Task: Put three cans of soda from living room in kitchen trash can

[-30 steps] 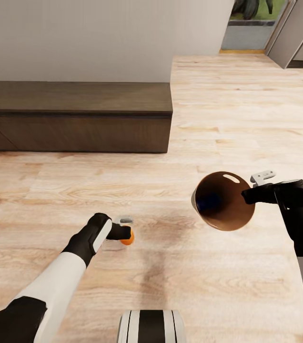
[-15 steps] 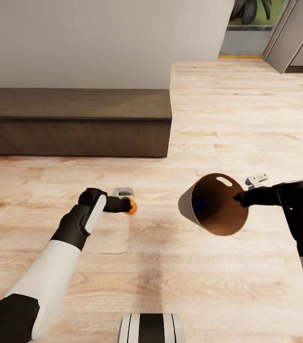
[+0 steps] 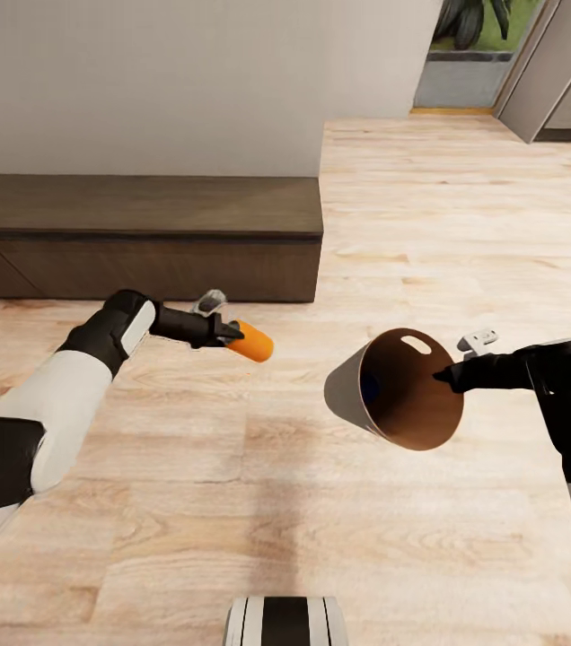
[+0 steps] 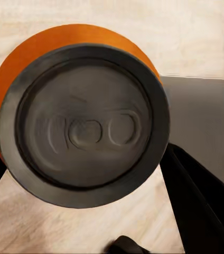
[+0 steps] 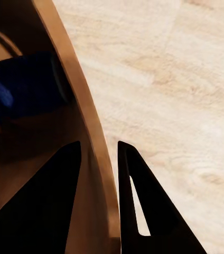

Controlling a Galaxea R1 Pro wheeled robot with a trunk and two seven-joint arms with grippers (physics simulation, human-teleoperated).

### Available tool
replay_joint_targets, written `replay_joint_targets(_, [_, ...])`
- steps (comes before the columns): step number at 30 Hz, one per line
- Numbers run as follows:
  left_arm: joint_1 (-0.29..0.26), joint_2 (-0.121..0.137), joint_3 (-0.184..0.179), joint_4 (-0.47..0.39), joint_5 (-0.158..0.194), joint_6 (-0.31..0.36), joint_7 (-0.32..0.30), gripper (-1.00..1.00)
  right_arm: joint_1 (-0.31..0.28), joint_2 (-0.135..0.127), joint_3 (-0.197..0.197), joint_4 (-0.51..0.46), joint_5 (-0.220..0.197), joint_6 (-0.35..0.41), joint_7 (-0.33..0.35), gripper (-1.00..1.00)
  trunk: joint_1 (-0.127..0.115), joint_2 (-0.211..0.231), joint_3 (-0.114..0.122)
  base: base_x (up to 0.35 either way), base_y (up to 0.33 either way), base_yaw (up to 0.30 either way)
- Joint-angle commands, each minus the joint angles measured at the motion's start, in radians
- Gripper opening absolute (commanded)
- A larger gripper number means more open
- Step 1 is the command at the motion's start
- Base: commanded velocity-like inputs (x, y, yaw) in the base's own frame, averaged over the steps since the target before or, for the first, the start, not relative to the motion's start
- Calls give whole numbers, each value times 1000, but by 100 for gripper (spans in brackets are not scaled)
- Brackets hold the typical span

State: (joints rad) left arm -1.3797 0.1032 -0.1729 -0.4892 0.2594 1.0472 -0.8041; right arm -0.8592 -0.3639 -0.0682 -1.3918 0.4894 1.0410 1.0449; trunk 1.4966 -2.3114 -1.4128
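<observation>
1. Your left gripper (image 3: 223,330) has its jaws clamped on a can (image 3: 251,342), a smooth orange cylinder lying nearly level in the air, out in front of the cabinet (image 3: 142,235).
2. In the left wrist view the can (image 4: 83,114) shows end-on: a round dull-grey lid with a raised rim and a pressed tab shape, the orange wall curving behind it, and a dark finger (image 4: 199,203) beside it.
3. Your right gripper (image 3: 441,375) has its jaws pinched on the rim of the bin (image 3: 398,388), a round tapered bucket held off the floor (image 3: 321,520), well apart from the cabinet, its mouth tipped toward you.
4. The bin is matte pale grey outside and glossy copper-brown inside, with a slot-shaped hole near the rim.
5. In the right wrist view the thin brown wall (image 5: 85,121) runs between two black pointed fingers (image 5: 138,211); something dark blue shows on the glossy inside, too blurred to identify.
6. The cabinet is long, low, dark-brown wood with a flat top, set against a plain pale wall (image 3: 187,81); the floor is light wood planks with visible grain.
</observation>
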Motion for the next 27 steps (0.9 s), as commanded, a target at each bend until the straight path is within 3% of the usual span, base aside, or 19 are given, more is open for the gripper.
replay_joint_targets(1, [-19, 1, -2, 19, -3, 0, -20, -100, 0, 0, 0, 0, -11, 6, 6, -100, -4, 7, 3, 0, 0, 0])
replay_joint_targets(4, [-77, 4, -27, 68, -4, 0, -93, -100, 0, 0, 0, 1, -11, 6, 7, -100, -15, 28, 13, 0, 0, 0])
replay_joint_targets(7, [-140, 5, -129, 140, -5, 0, -262, -100, 0, 0, 1, 9, -11, 6, 7, -100, -27, 49, 22, 0, 0, 0])
replay_joint_targets(10, [-153, 5, -164, 158, -5, 0, -317, -100, -1, -1, 0, 21, -11, 6, 7, -100, -38, 70, 31, 0, 0, 0])
replay_joint_targets(17, [-161, 4, -221, 170, -7, 0, -351, -100, -1, -3, -3, 25, -12, 6, 11, -100, -65, 119, 57, 0, 0, 0])
replay_joint_targets(20, [-162, 1, -243, 171, -6, 0, -353, -100, -1, -4, -23, 23, -12, 6, 18, -100, -77, 140, 71, 0, 0, 0])
replay_joint_targets(27, [-162, -3, -251, 164, 0, 0, -367, -100, -8, -3, -31, 87, -8, 6, 22, -100, -104, 189, 104, 0, 0, 0])
